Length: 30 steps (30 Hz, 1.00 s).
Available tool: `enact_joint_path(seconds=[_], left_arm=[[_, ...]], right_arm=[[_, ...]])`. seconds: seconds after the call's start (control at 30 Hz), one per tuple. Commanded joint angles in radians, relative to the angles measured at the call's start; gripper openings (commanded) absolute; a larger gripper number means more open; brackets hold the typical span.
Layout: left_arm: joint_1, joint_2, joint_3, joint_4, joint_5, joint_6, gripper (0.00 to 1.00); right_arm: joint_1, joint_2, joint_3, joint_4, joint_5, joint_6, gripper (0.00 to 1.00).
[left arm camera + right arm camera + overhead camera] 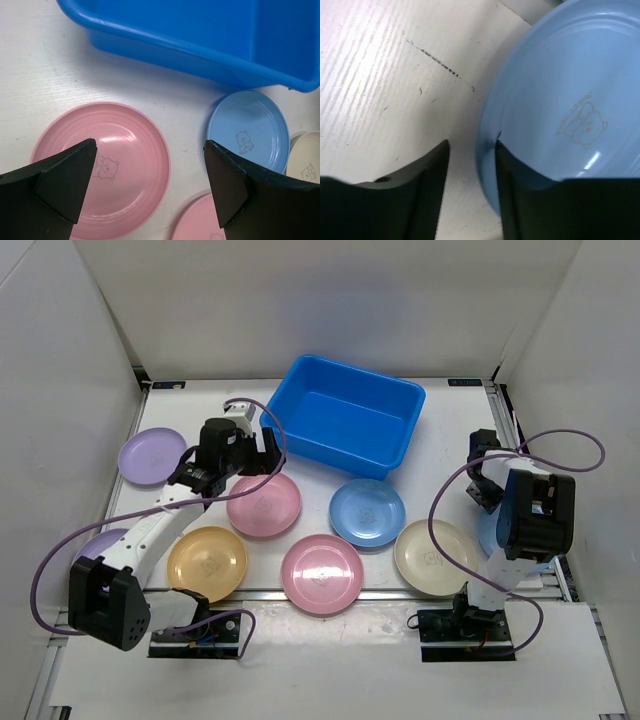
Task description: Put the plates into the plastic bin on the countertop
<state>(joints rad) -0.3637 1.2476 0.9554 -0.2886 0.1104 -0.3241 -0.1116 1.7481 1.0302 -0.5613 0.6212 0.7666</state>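
Top external: right gripper (486,502) sits at the left edge of a light blue plate (490,537), blue bin (335,452) far-left of it. Left wrist: left gripper (150,150) gapes over a pink plate (120,130). Right wrist: jaws straddle the blue rim, outer finger (420,195) clear of it — nothing pinched.

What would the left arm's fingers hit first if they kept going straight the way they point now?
Probably the blue plastic bin ahead of them, though the left fingers hang open over the pink plate's right half. Depth is unclear, so one may reach the white countertop first.
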Motion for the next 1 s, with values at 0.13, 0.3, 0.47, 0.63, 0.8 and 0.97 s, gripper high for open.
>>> enact_joint_path(seconds=[0.13, 0.3, 0.47, 0.63, 0.8, 0.97], left_arm=[[-0.004, -0.004, 0.088, -0.037, -0.055, 0.043, 0.99], [-0.006, -0.002, 0.106, -0.037, -0.052, 0.054, 0.99], [-0.006, -0.003, 0.102, -0.040, -0.061, 0.062, 0.99], [-0.003, 0.001, 0.100, -0.037, -0.086, 0.069, 0.99], [-0.003, 0.016, 0.094, -0.037, -0.098, 0.017, 0.99], [0.025, 0.047, 0.123, -0.079, -0.140, -0.049, 0.99]], right_arm=[[-0.013, 0.001, -0.071, -0.003, 0.029, 0.056, 0.22], [0.033, -0.048, -0.003, -0.025, 0.099, -0.030, 0.00], [0.157, -0.152, 0.108, -0.064, 0.262, -0.141, 0.00], [0.240, -0.242, 0.212, -0.009, 0.222, -0.305, 0.00], [0.437, -0.263, 0.277, 0.262, 0.158, -0.695, 0.00], [0.565, -0.129, 0.476, 0.352, -0.056, -0.923, 0.00]])
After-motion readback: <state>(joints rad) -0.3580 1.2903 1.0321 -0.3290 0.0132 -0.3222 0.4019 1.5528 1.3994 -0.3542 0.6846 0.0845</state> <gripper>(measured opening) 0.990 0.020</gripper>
